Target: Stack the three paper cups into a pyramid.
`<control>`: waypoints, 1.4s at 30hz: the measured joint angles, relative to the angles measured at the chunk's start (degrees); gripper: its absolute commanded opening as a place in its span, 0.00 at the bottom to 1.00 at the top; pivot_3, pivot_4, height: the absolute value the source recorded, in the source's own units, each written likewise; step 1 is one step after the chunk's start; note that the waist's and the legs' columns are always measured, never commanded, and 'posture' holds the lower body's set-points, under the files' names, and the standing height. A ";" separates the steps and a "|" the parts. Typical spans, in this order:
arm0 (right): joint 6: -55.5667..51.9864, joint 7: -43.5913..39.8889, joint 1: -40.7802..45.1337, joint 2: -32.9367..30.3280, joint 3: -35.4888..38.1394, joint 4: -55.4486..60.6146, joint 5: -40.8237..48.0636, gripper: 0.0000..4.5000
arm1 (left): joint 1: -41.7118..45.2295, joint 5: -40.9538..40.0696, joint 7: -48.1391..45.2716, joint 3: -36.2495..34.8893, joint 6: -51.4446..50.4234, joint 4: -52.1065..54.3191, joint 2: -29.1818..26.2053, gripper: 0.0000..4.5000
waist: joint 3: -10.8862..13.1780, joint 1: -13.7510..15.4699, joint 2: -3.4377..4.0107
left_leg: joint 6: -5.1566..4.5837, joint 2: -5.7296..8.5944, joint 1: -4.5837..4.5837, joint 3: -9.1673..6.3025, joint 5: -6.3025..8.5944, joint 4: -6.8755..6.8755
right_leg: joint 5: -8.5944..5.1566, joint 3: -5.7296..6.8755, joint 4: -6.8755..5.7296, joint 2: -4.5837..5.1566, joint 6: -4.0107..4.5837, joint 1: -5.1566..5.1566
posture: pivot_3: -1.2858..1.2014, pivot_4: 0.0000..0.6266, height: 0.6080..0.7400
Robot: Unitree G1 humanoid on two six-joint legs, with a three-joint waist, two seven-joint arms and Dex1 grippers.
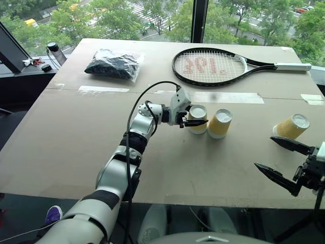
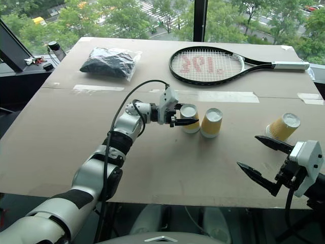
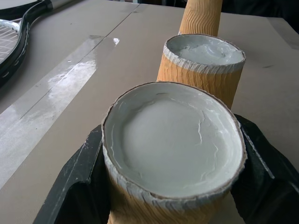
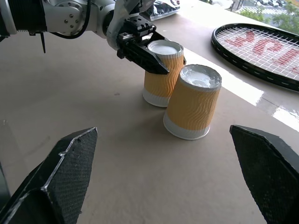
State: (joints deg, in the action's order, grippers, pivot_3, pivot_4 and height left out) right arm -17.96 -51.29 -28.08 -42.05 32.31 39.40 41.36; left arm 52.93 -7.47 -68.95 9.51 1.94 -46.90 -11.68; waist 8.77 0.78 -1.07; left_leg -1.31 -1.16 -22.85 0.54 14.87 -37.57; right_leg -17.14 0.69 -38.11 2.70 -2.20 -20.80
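Bright, even daylight enters through the windows at frame top. Glare streaks the clear tape [image 1: 223,96] at centre. Shadows are soft and faint. The near cup [image 3: 173,149] is slightly soft-focused.

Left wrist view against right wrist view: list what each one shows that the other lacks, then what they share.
The left wrist view alone gives a close look down into the white base of the held cup, with the third cup beyond the second.

The right wrist view alone shows the left gripper from outside, shut on that cup, plus the open right gripper and the racket's red-marked strings.

Both share the two upside-down cups side by side, including the second cup, the racket's frame and the tabletop.
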 measured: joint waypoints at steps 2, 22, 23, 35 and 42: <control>0.26 0.11 0.24 0.44 -0.06 0.00 -0.44 1.00 | 0.01 -0.01 -0.02 -0.02 -0.13 0.00 0.06 0.68 | 0.00 0.00 0.00 | 0.00 0.00 0.00 -0.01 0.00 0.00 | 0.00 0.01 -0.02 0.00 0.00 0.00 | 0.52 0.24 1.00; -1.35 10.88 2.65 5.77 -1.49 1.90 -4.34 1.00 | -10.39 -5.09 -0.42 -2.98 -11.59 21.94 -7.16 0.99 | -0.01 -0.13 0.02 | 0.26 -0.05 0.00 -0.03 -0.15 -0.02 | 0.00 -0.09 -0.05 0.02 0.01 0.00 | 0.52 0.24 1.00; -1.82 12.45 3.41 6.26 -1.62 1.82 -5.15 1.00 | -11.29 -5.45 -0.29 -3.49 -11.64 23.26 -7.97 0.99 | -0.01 -0.21 0.02 | 0.27 -0.07 0.02 -0.03 -0.15 -0.02 | 0.00 -0.13 -0.06 0.01 0.01 -0.01 | 0.52 0.24 1.00; -9.97 30.22 18.77 6.94 -3.28 -13.12 -19.59 1.00 | -27.45 -32.62 -3.69 -14.23 -34.92 56.54 -21.55 0.99 | -0.05 0.20 0.12 | 0.28 -0.06 0.02 -0.04 -0.16 -0.03 | -0.01 -0.16 -0.09 0.12 0.02 0.01 | 0.52 0.24 1.00; -14.93 32.68 28.18 6.70 -5.43 -22.39 -21.20 1.00 | -31.49 -41.69 1.99 -15.63 -42.82 69.43 -23.32 0.99 | -0.07 -0.22 0.15 | 0.26 -0.07 0.08 0.01 -0.15 -0.03 | -0.01 -0.25 -0.13 0.05 0.02 0.01 | 0.52 0.24 1.00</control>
State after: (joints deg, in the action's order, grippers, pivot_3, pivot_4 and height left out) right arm -32.89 -18.61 0.10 -35.34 26.88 17.01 20.16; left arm 21.44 -49.16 -66.96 -6.12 -40.88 22.53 -35.00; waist 8.70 0.56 -0.91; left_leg -1.04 -1.23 -22.77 0.55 14.72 -37.59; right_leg -17.15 0.45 -38.24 2.75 -2.17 -20.79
